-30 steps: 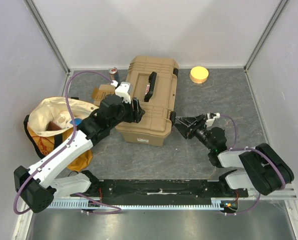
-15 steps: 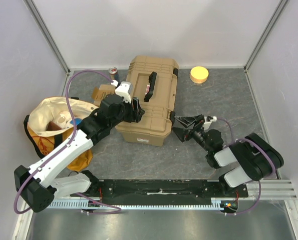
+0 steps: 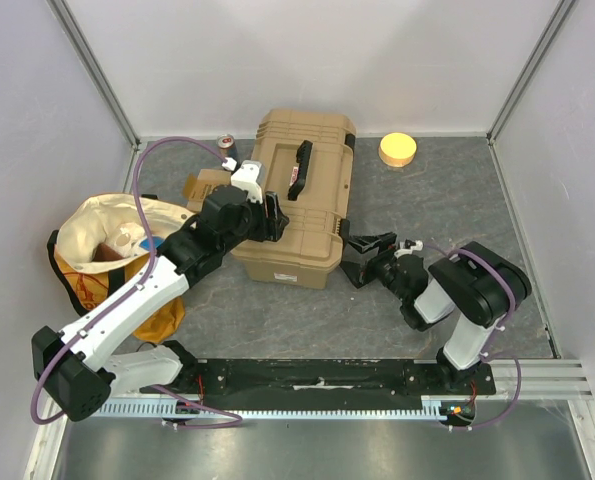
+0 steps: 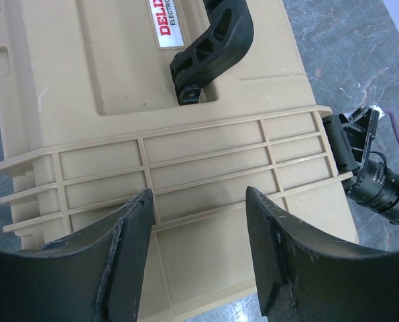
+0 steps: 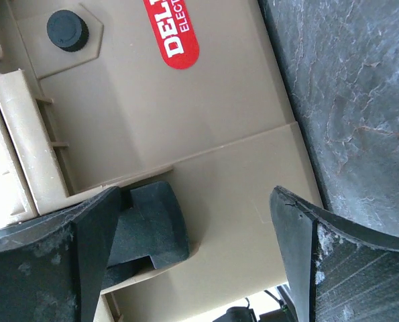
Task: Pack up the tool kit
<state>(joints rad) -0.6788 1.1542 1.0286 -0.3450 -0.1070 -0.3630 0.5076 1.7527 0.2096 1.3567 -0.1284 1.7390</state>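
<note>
Currently, the closed tan toolbox (image 3: 302, 195) is set on the desk (image 3: 447, 210). The left pincer (image 4: 199, 221), released, is held over its front edge, likely to steady it. The right pincer (image 5: 192, 221), released, is aligned at the black latch (image 5: 152, 225), apparently for fastening.

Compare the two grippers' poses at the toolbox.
The left gripper hangs over the ribbed lid edge of the toolbox; the right gripper faces its side wall by a black latch. The left points sideways and somewhat down, the right sideways. Both have jaws open, holding nothing.
</note>
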